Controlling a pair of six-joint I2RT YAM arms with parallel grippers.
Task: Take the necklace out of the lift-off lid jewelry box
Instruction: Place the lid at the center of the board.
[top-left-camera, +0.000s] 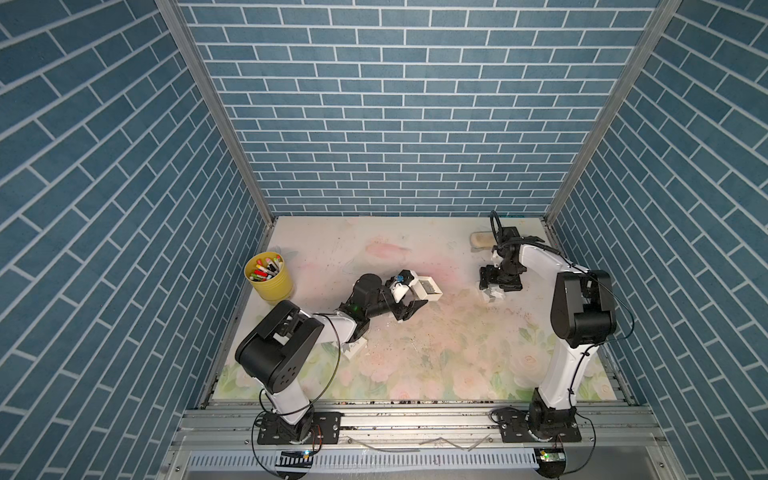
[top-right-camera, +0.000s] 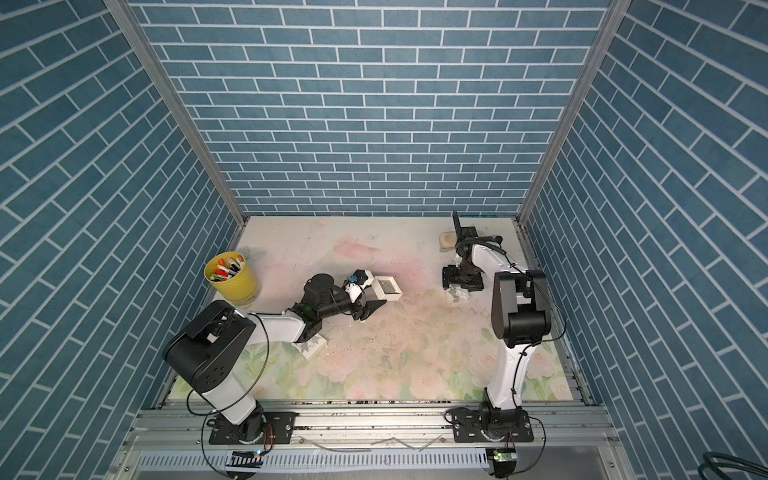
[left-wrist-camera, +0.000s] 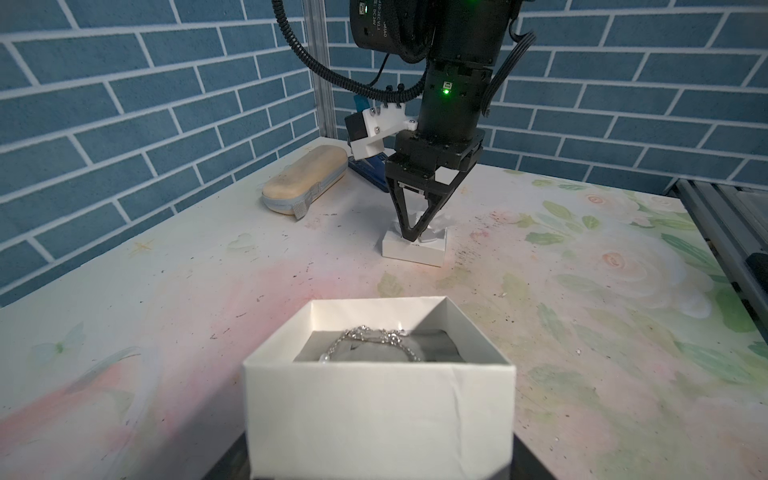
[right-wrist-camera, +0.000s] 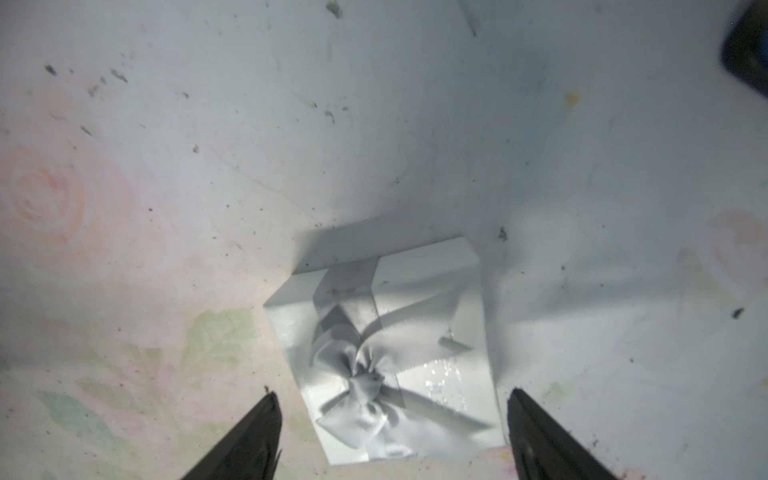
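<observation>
Necklace (left-wrist-camera: 374, 338) in open box (left-wrist-camera: 378, 407) (lid (left-wrist-camera: 409, 253) under R gripper (left-wrist-camera: 413, 237) beyond)

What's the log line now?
lid: off, on table | necklace: in box | left hand: holding box | right hand: open over lid

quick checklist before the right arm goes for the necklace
1. lid off the jewelry box, lying on the table: ok
2. right gripper not gripping the lid, jaws apart on either side of it: ok
3. necklace showing inside the jewelry box: ok
4. left gripper bracing the jewelry box at both sides: ok
5. necklace free of the grey insert: cannot tell
6. nothing standing between lid and jewelry box in both top views: ok
</observation>
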